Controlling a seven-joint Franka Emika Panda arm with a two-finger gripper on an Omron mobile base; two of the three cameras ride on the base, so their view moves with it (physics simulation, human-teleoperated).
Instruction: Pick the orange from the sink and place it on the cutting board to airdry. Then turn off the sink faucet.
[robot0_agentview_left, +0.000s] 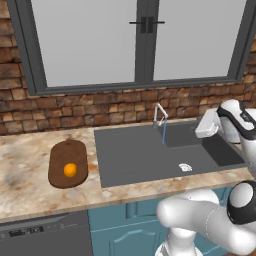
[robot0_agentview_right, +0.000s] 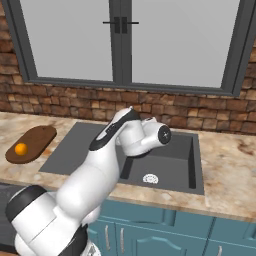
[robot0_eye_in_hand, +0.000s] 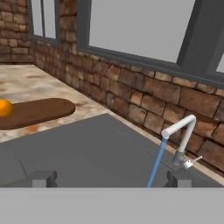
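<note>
The orange (robot0_agentview_left: 70, 170) (robot0_agentview_right: 20, 148) (robot0_eye_in_hand: 3, 108) rests on the dark brown cutting board (robot0_agentview_left: 62, 155) (robot0_agentview_right: 37, 139) (robot0_eye_in_hand: 41, 111), on the counter left of the sink (robot0_agentview_left: 135, 155) (robot0_agentview_right: 75, 150) (robot0_eye_in_hand: 87, 153). The silver sink faucet (robot0_agentview_left: 160, 115) (robot0_eye_in_hand: 180, 130) stands at the basin's back rim, and a thin blue stream (robot0_agentview_left: 164, 132) (robot0_eye_in_hand: 155, 164) falls from its spout. My gripper (robot0_agentview_left: 206, 125) (robot0_eye_in_hand: 111, 179) hovers over the right part of the basin, to the right of the faucet. It is open, its fingertips (robot0_eye_in_hand: 43, 178) set wide apart with nothing between them.
A white drain mark (robot0_agentview_left: 185, 167) (robot0_agentview_right: 150, 178) lies on the sink floor. A brick wall (robot0_agentview_left: 100, 107) and a large window (robot0_agentview_left: 90, 40) rise behind the marble counter (robot0_agentview_left: 25, 180). A dishwasher (robot0_agentview_left: 45, 235) and blue cabinets (robot0_agentview_left: 125, 225) sit below the counter edge.
</note>
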